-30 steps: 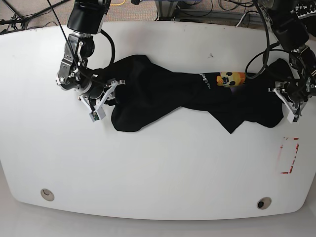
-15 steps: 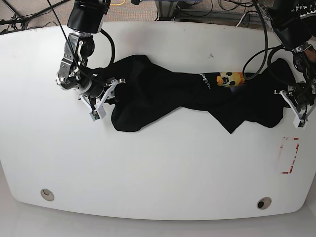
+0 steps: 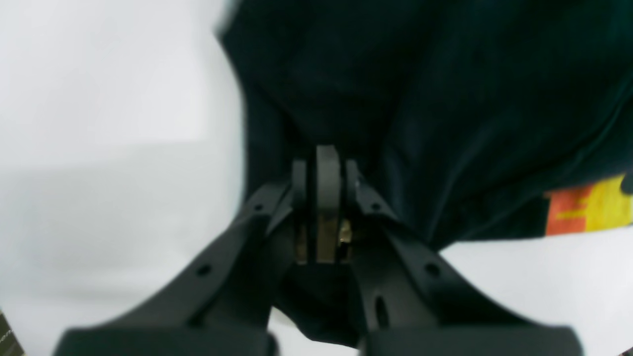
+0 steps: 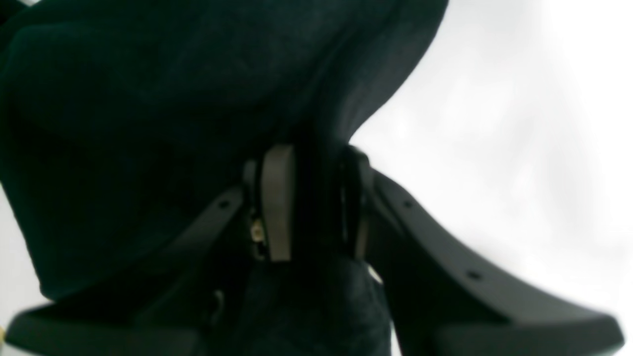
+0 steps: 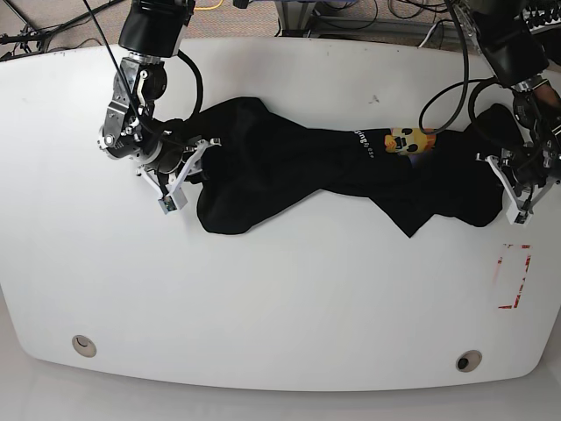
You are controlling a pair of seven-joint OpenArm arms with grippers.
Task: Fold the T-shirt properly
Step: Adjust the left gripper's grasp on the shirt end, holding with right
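The black T-shirt (image 5: pixel 289 171) lies bunched lengthwise across the white table (image 5: pixel 280 298), its yellow-orange face print (image 5: pixel 410 139) showing near the right end. My left gripper (image 5: pixel 519 195) sits at the shirt's right edge. In the left wrist view it (image 3: pixel 324 183) is shut, its pads pressed together with dark T-shirt cloth (image 3: pixel 445 99) around and under them. My right gripper (image 5: pixel 182 175) is at the shirt's left end. In the right wrist view it (image 4: pixel 314 198) is part open at a thick fold of the T-shirt (image 4: pixel 148 99).
A red-outlined rectangle mark (image 5: pixel 513 276) lies on the table just in front of the left gripper. Two round holes (image 5: pixel 83 345) (image 5: pixel 467 360) sit near the front edge. Cables run behind the table's far edge.
The left gripper's jaws have closed at the shirt's right edge, after swinging slightly right and back. The right gripper has stayed part open and kept its place.
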